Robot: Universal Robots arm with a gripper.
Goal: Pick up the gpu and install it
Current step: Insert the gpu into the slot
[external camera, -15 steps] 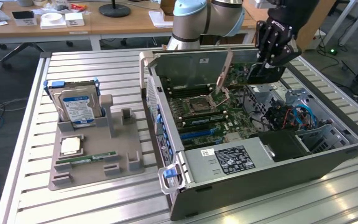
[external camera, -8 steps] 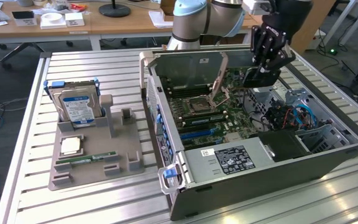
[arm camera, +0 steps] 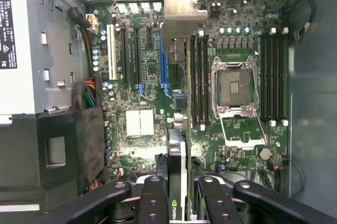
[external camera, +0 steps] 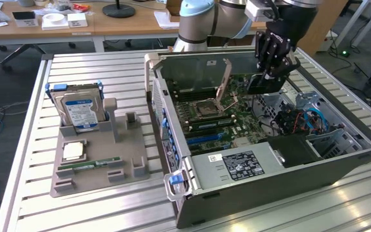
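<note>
Black two-fingered tool [external camera: 270, 72] is clamped on the thin dark gpu [arm camera: 177, 153], silvery bracket and small green logo showing, held edge-on above the green motherboard [arm camera: 142, 92] inside the open grey computer case [external camera: 250, 193].

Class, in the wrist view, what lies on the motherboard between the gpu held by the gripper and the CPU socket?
A bank of black memory slots lies between the gpu and the CPU socket, as the wrist view shows.
</note>
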